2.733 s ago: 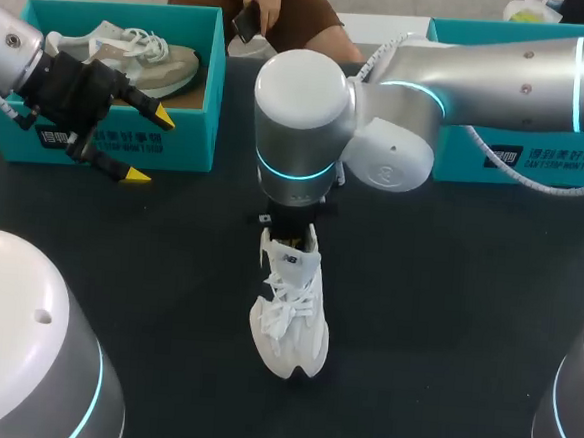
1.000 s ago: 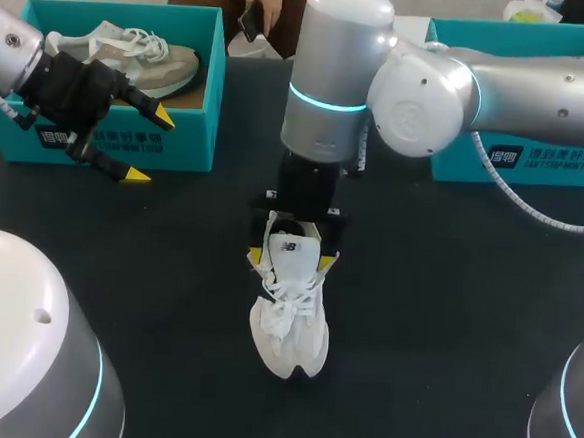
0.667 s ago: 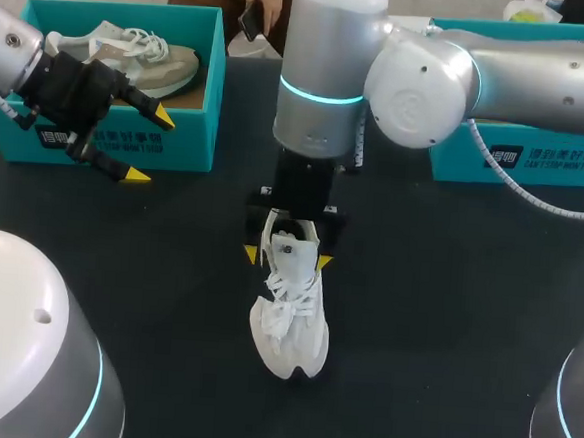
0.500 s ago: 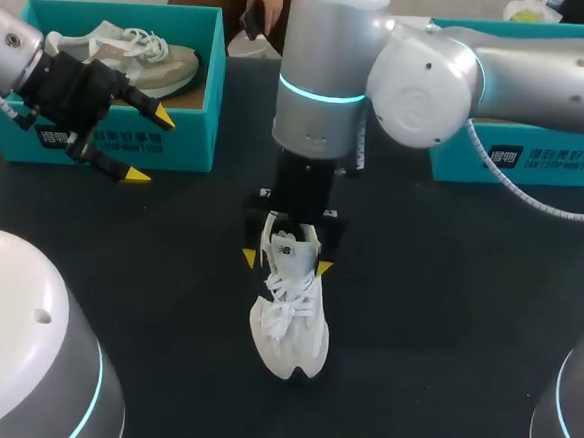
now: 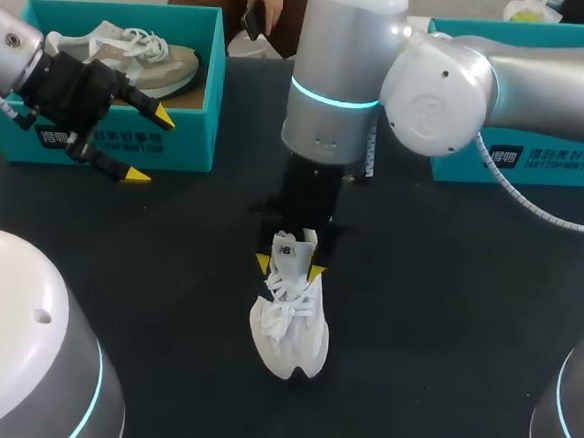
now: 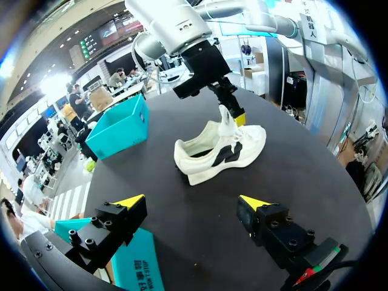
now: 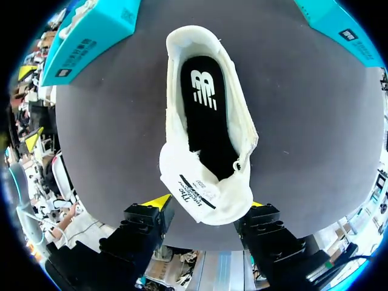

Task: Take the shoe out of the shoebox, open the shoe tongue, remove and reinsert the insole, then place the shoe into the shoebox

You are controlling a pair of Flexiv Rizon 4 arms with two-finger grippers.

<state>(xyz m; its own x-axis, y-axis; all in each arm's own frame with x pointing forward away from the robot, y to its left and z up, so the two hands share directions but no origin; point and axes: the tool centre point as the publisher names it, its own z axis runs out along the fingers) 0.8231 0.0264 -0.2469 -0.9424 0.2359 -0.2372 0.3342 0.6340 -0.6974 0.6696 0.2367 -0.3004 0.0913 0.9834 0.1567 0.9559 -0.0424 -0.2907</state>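
Gripping the tongue [image 7: 206, 191] of the white shoe [image 5: 288, 324], the right tool [image 5: 288, 269] was down over the middle of the dark surface [image 5: 445, 320]. Its two yellow tips sat narrow, one pressed on each side of that tongue. From the left wrist view the tongue stood pulled upright under the tool [image 6: 233, 115], while the shoe [image 6: 221, 151] rested flat on its sole, out of any box. Looking straight down from the right wrist, the shoe's mouth gaped open and the black insole [image 7: 206, 115] lay inside it, seated along the footbed. The right arm [image 5: 502, 78] came in from the right and crossed above the far edge of the surface.

Over on the other side, the left tool [image 5: 149, 147] hung spread wide with nothing between its fingers, just in front of the left shoebox [image 5: 177, 136]. That teal box held a grey-and-beige shoe [image 5: 143, 53] with white laces. A second teal shoebox [image 5: 537, 156] sat at the far right, partly behind the right arm. The white shoe was well apart from both boxes, roughly between them and nearer the robot.
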